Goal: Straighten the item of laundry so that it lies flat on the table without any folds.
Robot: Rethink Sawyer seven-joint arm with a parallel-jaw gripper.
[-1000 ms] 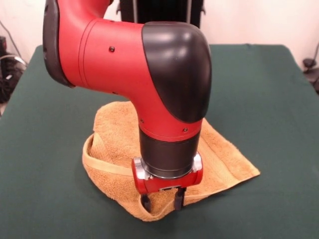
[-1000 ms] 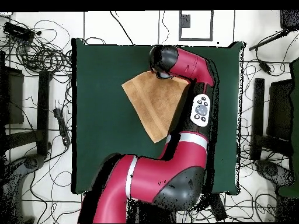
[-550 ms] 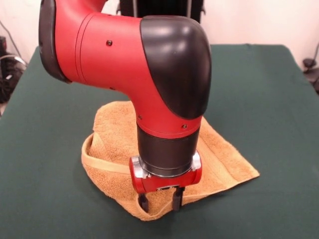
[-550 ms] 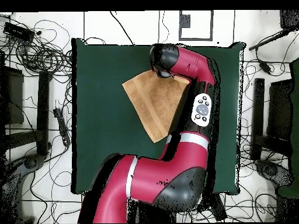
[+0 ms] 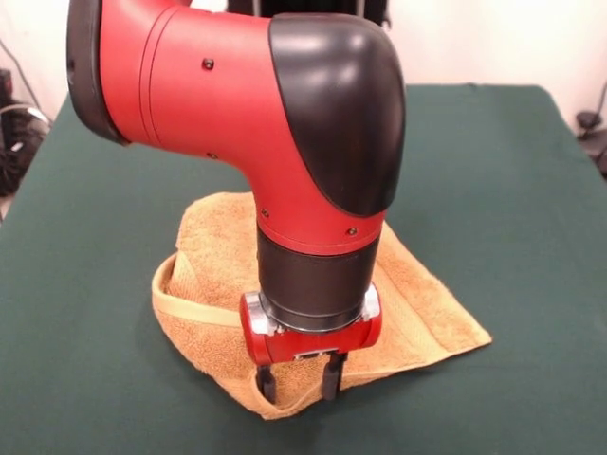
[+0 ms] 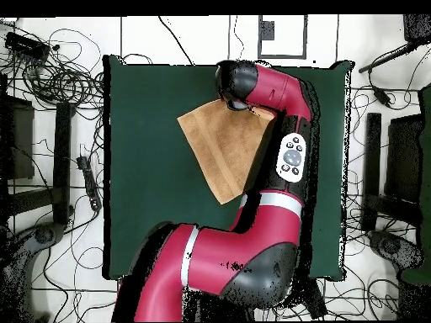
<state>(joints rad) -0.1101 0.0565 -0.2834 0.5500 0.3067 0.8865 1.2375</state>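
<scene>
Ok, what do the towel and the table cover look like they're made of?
The towel looks like terry cloth: golden-orange, matte, with a nubby looped pile and a smoother flat hem along its raised edge. The table cover seems to be felt or a similar cloth: dark green, flat, no sheen, faint wrinkles. The weave cannot be made out for certain.

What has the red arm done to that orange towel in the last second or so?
The gripper, its two fingers down at the towel's near folded edge, rose slightly and edged a little leftward in the front view, and the towel crept along with it. Whether it pinches the cloth I cannot tell. The towel stays folded on the table.
</scene>
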